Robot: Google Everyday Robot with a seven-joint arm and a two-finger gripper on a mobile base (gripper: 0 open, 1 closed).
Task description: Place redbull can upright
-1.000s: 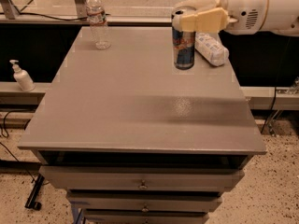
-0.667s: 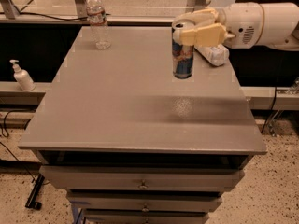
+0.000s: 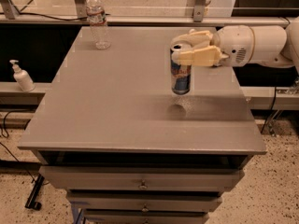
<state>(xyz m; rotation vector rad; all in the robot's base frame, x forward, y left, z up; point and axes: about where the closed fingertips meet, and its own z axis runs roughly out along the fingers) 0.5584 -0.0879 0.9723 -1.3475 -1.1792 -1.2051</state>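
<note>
The redbull can (image 3: 180,78) is a slim blue and silver can with a shiny top. It is upright and hangs a little above the grey table (image 3: 117,106), right of the middle; its shadow lies on the tabletop just below it. My gripper (image 3: 180,50) reaches in from the right and is shut on the can's upper part, with one cream finger in front of it and one behind.
A clear plastic water bottle (image 3: 96,20) stands at the table's back left corner. A white soap dispenser (image 3: 21,76) stands on a ledge to the left, below table height. Drawers (image 3: 142,183) sit under the table's front edge.
My gripper has carried the can from the back right of the table toward the middle and front. The white-labelled bottle that lay behind the can is now mostly hidden by my gripper.
</note>
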